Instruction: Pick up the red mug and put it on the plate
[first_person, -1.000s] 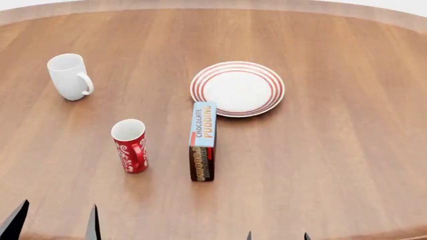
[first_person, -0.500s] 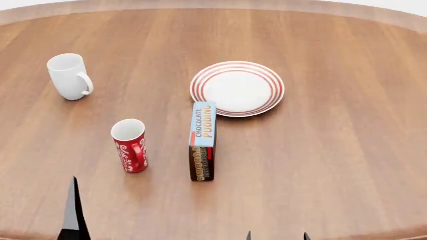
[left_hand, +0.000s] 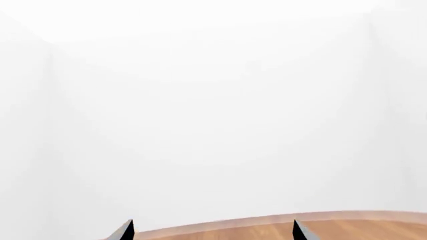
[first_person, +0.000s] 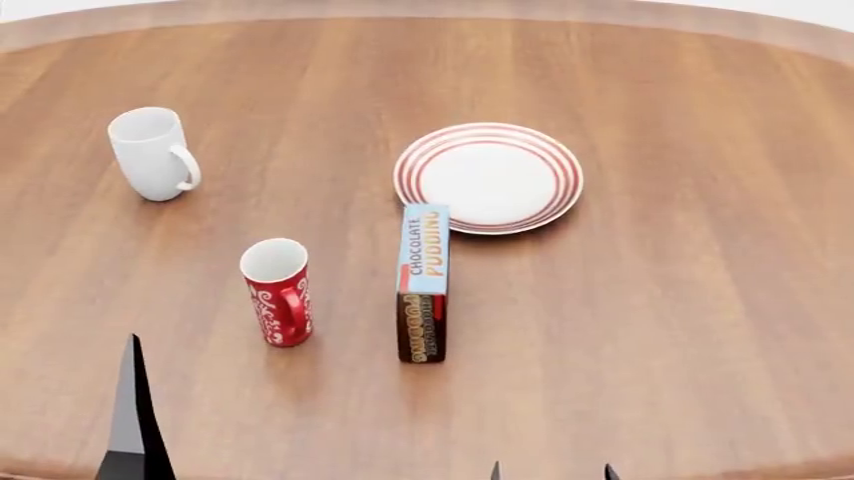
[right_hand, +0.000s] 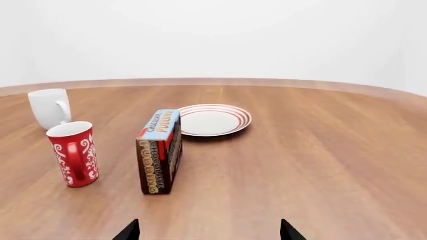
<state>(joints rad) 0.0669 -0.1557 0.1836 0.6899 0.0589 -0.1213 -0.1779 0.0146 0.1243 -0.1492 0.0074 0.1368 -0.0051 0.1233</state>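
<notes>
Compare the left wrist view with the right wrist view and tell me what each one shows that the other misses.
Only the left wrist view: almost nothing beyond blank white background and the left gripper, its fingertips wide apart.

Only the right wrist view: the red mug, the white mug, the pudding box, the plate and the right gripper, also open.

Both: the wooden table, though the left wrist view catches just a strip of it.
</notes>
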